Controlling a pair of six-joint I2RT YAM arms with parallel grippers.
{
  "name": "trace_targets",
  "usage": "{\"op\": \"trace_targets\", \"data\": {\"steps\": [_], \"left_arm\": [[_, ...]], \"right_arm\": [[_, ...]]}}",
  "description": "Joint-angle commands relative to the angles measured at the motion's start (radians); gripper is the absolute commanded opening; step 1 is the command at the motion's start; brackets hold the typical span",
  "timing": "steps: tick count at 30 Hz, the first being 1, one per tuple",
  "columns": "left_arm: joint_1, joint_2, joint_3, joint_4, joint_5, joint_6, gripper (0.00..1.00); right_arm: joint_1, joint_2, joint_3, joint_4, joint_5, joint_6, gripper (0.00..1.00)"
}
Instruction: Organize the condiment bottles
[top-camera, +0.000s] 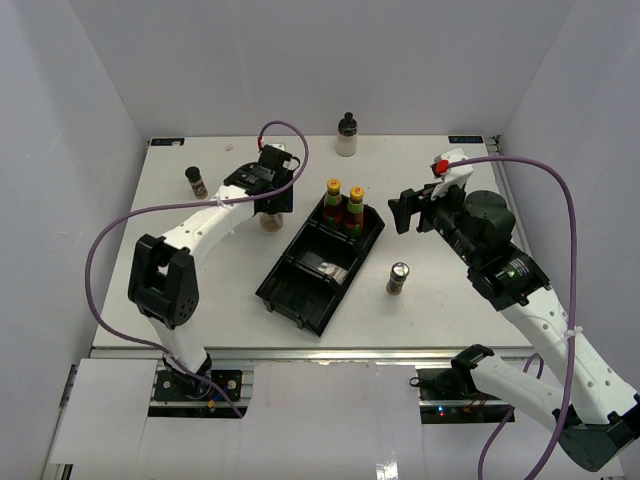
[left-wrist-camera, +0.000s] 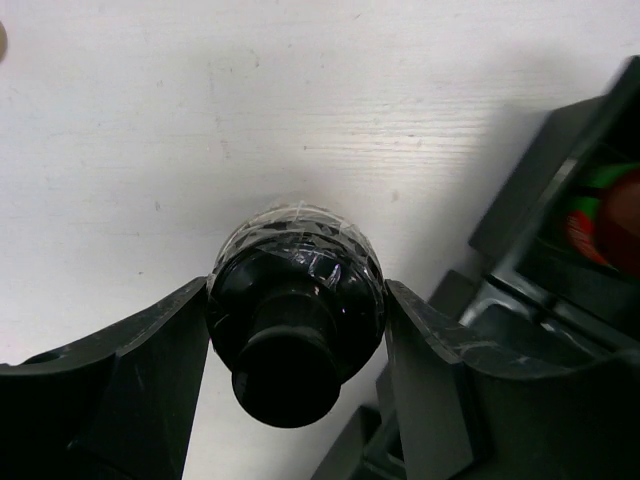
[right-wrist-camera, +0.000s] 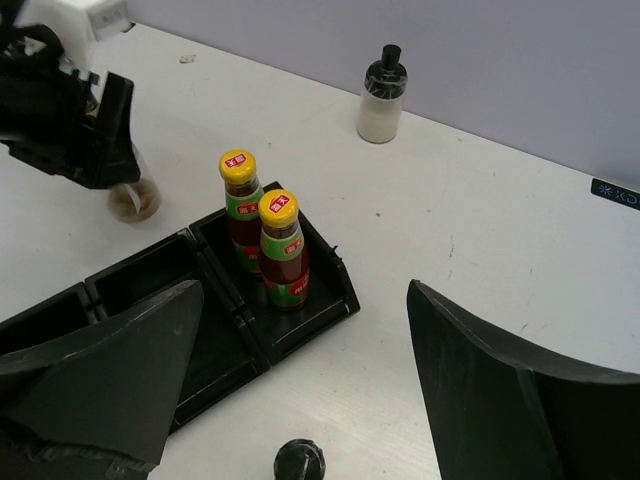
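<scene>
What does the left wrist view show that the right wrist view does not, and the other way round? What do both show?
Only the left wrist view: the black cap of the held bottle from above, with the left gripper closed against both its sides.

Only the right wrist view: two red-sauce bottles with yellow caps standing in the end compartment of the tray, a cream-bodied bottle near the far edge, and a dark-lidded bottle in front of the tray.

Both: the left gripper with its bottle, the tray, the white table.
</scene>
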Motion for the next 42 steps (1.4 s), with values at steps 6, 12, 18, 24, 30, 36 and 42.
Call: {"op": "trace_targets", "data": {"steps": [6, 12, 18, 24, 30, 36, 42], "left_arm": [[-0.092, -0.298, 0.045, -0.07, 0.21, 0.079, 0.0], [-0.168, -0.377, -0.014, -0.046, 0.266, 0.042, 0.0], [-0.194, -0.384, -0.133, 0.044, 0.313, 0.025, 0.0], [-0.202, -0.36, -0.218, 0.14, 0.319, 0.03, 0.0], [-0.203, -0.32, -0.26, 0.205, 0.287, 0.04, 0.0], [-0.205, -0.27, -0.301, 0.273, 0.238, 0.048, 0.0], [-0.204, -0.204, -0.295, 0.29, 0.205, 0.053, 0.05]], "right_arm": [[0.002, 0.009, 0.037, 0.001, 0.003, 0.043, 0.89], [0.002, 0.01, 0.036, -0.013, 0.008, 0.055, 0.89], [0.002, 0.004, 0.031, -0.017, 0.018, 0.063, 0.89], [0.003, 0.01, 0.028, -0.014, 0.026, 0.055, 0.89], [0.004, 0.011, 0.017, -0.008, 0.034, 0.046, 0.89], [0.004, 0.013, 0.004, 0.005, 0.046, 0.034, 0.89], [0.002, 0.015, -0.01, 0.012, 0.05, 0.03, 0.9]]}}
